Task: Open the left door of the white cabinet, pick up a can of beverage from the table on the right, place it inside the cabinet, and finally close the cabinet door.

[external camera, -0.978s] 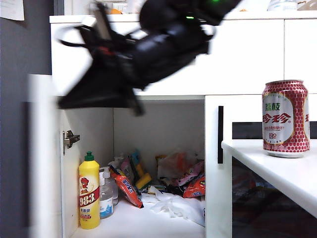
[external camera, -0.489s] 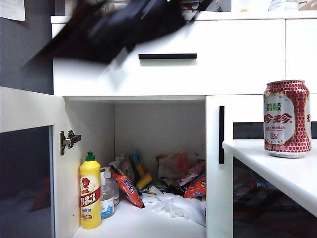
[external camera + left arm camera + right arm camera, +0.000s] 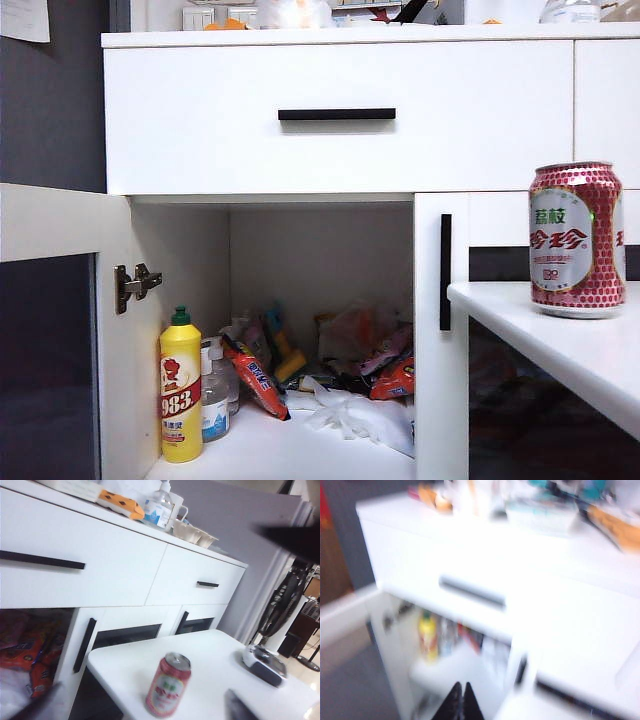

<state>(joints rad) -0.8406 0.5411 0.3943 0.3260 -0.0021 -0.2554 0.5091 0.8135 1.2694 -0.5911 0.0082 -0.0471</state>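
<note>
Arm's swung clear of the white cabinet (image 3: 340,120) and the left door (image 3: 60,330) hangs open — left gripper (image 3: 135,707) spread wide, empty, above the can of beverage (image 3: 575,238) near the bench (image 3: 560,350) edge, right gripper (image 3: 460,700) pinched shut, empty.

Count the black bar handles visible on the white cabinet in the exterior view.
2: a horizontal handle on the drawer front, and a vertical handle on the closed door beside the open compartment. The open left door's handle is hidden.
</note>
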